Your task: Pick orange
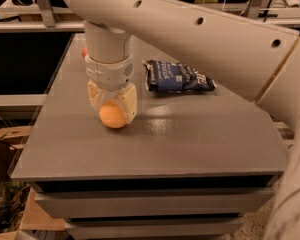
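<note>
The orange (112, 116) rests on the grey table (190, 139), left of its middle. My gripper (113, 109) comes straight down onto it from above. Its cream fingers (130, 103) stand on either side of the fruit and are still closing, so the gripper is not yet shut on the orange. The upper part of the orange is hidden between the fingers, and its lower half shows below them. The orange still touches the table top.
A red apple (83, 51) peeks out behind my wrist at the table's back left. A dark blue snack bag (177, 76) lies at the back, right of the gripper. My large white arm (215, 39) crosses the upper right. Shelving runs along the back.
</note>
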Available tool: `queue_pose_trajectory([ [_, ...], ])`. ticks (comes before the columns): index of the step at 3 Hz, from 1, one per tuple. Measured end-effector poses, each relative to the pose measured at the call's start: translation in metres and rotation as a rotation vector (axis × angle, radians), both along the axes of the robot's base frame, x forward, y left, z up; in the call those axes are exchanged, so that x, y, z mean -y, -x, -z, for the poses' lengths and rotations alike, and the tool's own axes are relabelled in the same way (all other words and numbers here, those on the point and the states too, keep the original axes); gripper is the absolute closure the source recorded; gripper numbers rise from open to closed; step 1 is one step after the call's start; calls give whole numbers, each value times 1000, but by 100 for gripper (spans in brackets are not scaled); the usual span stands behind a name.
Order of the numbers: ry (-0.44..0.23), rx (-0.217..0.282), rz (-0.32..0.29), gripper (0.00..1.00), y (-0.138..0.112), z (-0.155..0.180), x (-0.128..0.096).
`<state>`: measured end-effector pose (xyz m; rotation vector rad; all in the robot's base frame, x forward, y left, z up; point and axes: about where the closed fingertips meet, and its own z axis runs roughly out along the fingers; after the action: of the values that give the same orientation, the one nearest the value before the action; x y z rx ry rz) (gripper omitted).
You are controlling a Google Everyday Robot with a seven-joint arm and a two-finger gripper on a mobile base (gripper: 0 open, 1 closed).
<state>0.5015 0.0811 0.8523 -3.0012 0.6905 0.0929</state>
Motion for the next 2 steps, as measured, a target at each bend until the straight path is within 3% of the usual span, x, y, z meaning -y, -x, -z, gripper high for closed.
queue_pose_trajectory([
  [2,-4,-2,-13,87,-8,-3,-6],
])
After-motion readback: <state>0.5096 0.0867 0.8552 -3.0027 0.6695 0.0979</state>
